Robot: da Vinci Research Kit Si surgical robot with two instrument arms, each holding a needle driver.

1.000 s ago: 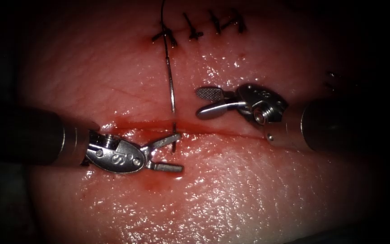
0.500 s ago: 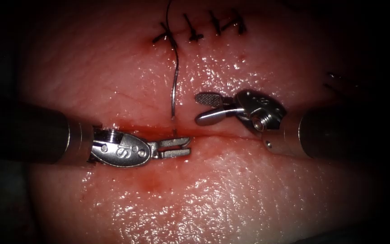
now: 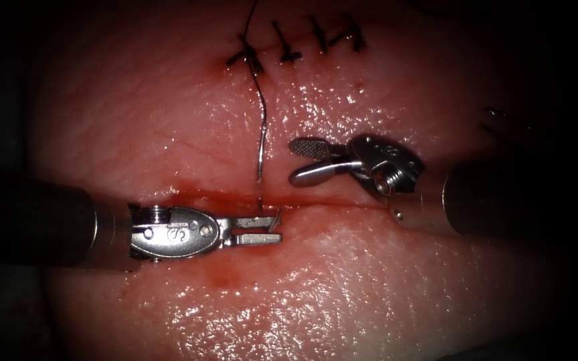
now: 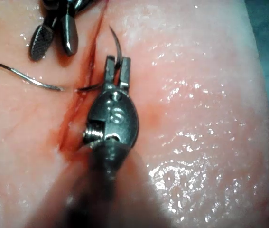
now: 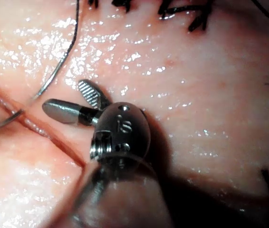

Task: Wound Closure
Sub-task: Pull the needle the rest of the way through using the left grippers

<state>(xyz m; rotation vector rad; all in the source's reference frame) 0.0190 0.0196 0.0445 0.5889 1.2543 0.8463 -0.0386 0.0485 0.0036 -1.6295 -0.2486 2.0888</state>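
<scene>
The curved needle [image 3: 261, 150] is in the tissue [image 3: 342, 281]. Its tail half stands out of the far edge of the cut [image 3: 349, 200], and its tip comes out of the near edge. My left tool [image 3: 277, 225] lies along the near edge with its jaws shut on the needle near the tip [image 4: 114, 40]. My right tool [image 3: 296, 160] rests on the far side, just right of the needle, jaws open and holding nothing. Dark thread [image 3: 250, 27] runs from the needle's tail up past the stitches. In the right wrist view the needle [image 5: 53, 76] lies beside the right tool [image 5: 63, 96].
Several dark finished stitches [image 3: 302, 40] sit in a row at the far end of the tissue. Red fluid [image 3: 225, 274] stains the cut line and the tissue below the left tool. Both shafts enter low from the sides.
The left tool's jaws, open a second ago beside the emerging tip, have closed on the needle and levelled out. The needle's tail has swung slightly right. The right tool has barely moved.
</scene>
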